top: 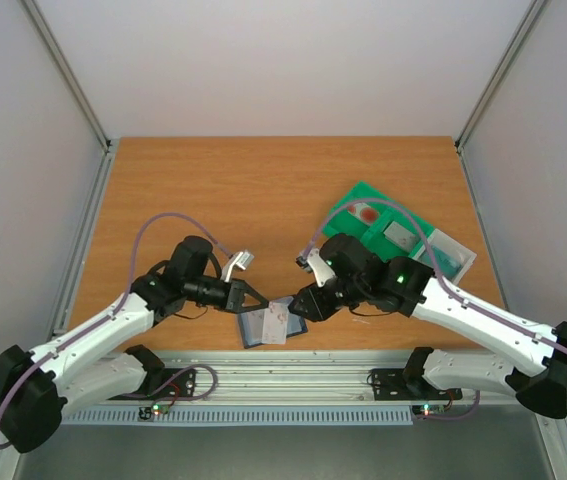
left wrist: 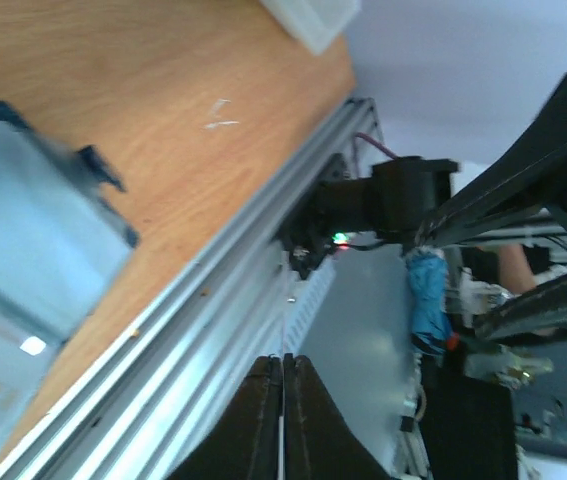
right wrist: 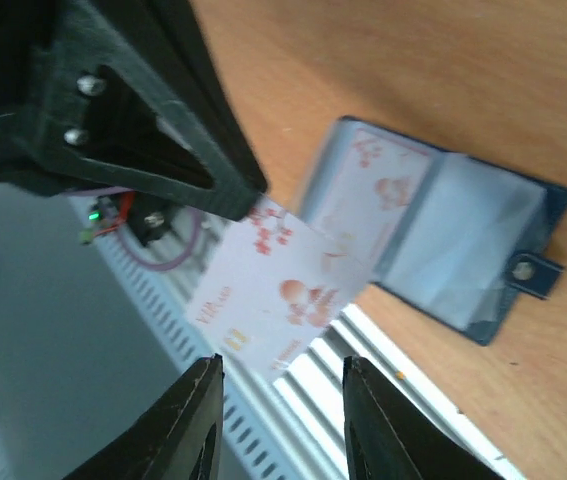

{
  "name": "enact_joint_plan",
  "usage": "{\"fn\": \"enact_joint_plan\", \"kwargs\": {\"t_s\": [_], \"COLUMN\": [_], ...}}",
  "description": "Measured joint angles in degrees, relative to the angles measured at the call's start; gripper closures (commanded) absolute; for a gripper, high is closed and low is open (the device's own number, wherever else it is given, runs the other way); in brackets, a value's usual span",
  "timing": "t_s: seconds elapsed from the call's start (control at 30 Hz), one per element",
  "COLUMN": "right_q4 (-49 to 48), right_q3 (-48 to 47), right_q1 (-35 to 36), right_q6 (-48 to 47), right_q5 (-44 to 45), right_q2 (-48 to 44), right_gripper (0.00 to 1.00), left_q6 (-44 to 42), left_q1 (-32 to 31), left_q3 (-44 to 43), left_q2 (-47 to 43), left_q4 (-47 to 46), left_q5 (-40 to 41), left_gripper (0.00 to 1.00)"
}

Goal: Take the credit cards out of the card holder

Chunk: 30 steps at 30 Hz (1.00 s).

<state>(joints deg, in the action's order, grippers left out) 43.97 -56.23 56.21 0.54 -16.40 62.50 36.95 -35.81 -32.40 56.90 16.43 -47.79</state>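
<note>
Several credit cards (top: 368,213) are laid in green tray (top: 351,197); one card (right wrist: 263,290) is fully drawn from card holder (right wrist: 463,240); right gripper (right wrist: 281,375) spread, left gripper (left wrist: 284,358) pressed together.

the wooden table (top: 263,180) is lying flat inside an enclosure, its orange-brown top showing an even grain. white walls (top: 283,60) are closing it in at the back and on both sides. grey metal posts (top: 68,75) are running up from the far corners. a green tray (top: 355,196) with several compartments is sitting on the right half of the table, turned at an angle to the edges. an aluminium rail (top: 293,365) is running along the near edge, and a pale slotted strip (top: 263,415) is lying just in front of it. in the left wrist view, two short white scratches (left wrist: 221,112) are showing on the table top near the rail.
</note>
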Motion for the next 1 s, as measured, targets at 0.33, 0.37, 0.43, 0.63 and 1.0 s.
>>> {"fn": "enact_joint_plan", "kwargs": {"t_s": [0.33,0.37,0.43,0.63,1.0], "right_q4": [5.18,5.75,6.40,6.80,11.02], "right_q3": [-8.66,-9.07,-9.25,-6.95,7.56], "right_q1": [-2.49,-3.15,-3.98,-4.68,-4.74], "right_q6": [-5.11,-5.38,-5.53,-1.29,21.05], "right_q5": [-12.68,-12.87,-12.26,-6.03,6.23], "right_q2": [3.23,4.20,5.88,8.70,4.42], "right_gripper": [0.61,0.61,0.62,0.61,0.51], "left_q6": [0.94,0.42,-0.98,-1.77,3.50], "left_q1": [-3.13,-3.43,-3.89,-4.33,-11.72], "left_q3": [-0.74,-1.33,-3.19,-6.03,-5.92], "left_q2": [-1.42,-1.44,-1.42,3.32,11.74], "left_q4": [-2.91,-2.01,1.31,6.32,6.34], "left_q5": [-8.13,-7.87,-5.03,5.81,13.38], "left_gripper": [1.00,1.00,0.96,0.78,0.58]}}
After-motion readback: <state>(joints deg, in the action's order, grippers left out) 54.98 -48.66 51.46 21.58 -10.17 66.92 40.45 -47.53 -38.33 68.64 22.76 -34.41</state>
